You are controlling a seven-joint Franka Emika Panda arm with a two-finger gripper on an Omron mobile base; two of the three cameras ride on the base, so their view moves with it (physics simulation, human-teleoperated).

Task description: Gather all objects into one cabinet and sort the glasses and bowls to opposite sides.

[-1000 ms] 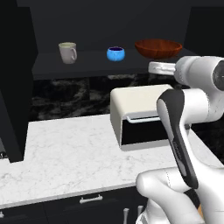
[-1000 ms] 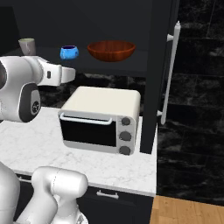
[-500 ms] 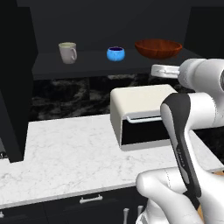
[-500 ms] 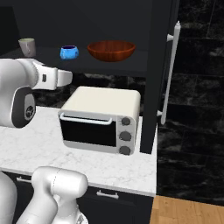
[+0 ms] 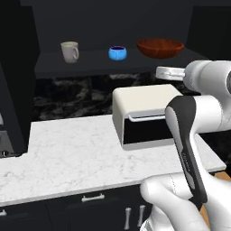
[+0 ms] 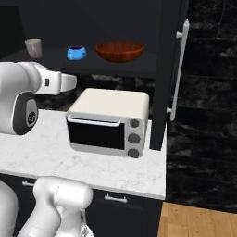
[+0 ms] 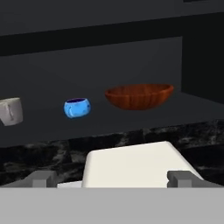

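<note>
sitting beyond the fingers (image 7: pixel 43 178), blue mug (image 7: pixel 77 107) on shelf (image 7: pixel 144 117).

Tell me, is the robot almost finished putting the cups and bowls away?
Partly. The off-white mug, one blue mug and the reddish-brown bowl already sit on the cabinet shelf, mugs left, bowl right. The gripper holds nothing, jaws open, hovering above the toaster oven.

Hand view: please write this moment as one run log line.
fingers: open, empty | mug, blue mug, brown bowl: on shelf
</note>
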